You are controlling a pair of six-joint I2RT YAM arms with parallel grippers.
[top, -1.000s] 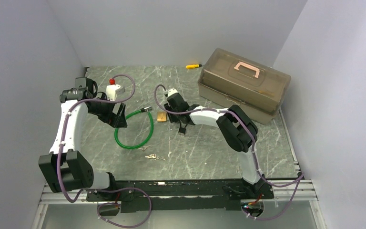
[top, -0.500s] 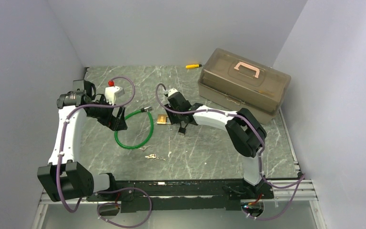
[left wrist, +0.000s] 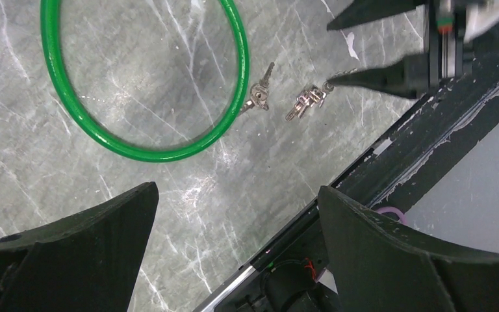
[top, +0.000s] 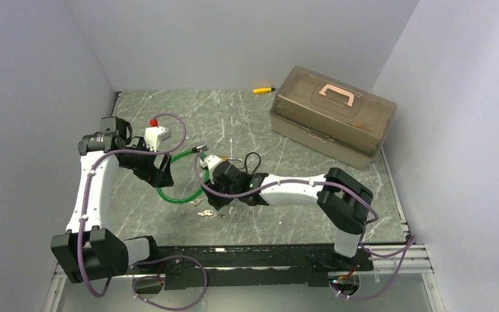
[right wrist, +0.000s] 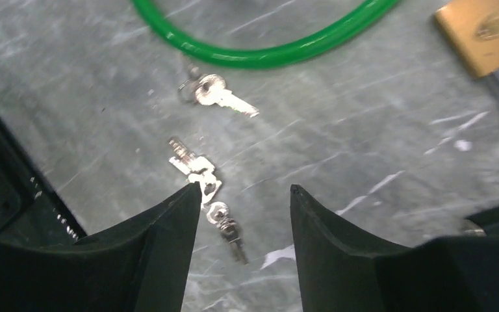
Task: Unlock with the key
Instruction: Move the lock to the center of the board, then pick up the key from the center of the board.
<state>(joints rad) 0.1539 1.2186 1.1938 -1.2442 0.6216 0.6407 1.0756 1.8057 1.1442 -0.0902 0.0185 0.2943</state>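
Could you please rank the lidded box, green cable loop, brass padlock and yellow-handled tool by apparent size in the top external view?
1. lidded box
2. green cable loop, partly hidden
3. brass padlock and yellow-handled tool look too alike to rank

The key [right wrist: 219,96], tiny, thin and pale silver, with a small ring at its head, is pictured lying flat on the grey marbled table [right wrist: 364,162], just outside the green cable loop [right wrist: 266,55]. A small bunch of like keys [right wrist: 198,170] is seen close beside it, not touching.
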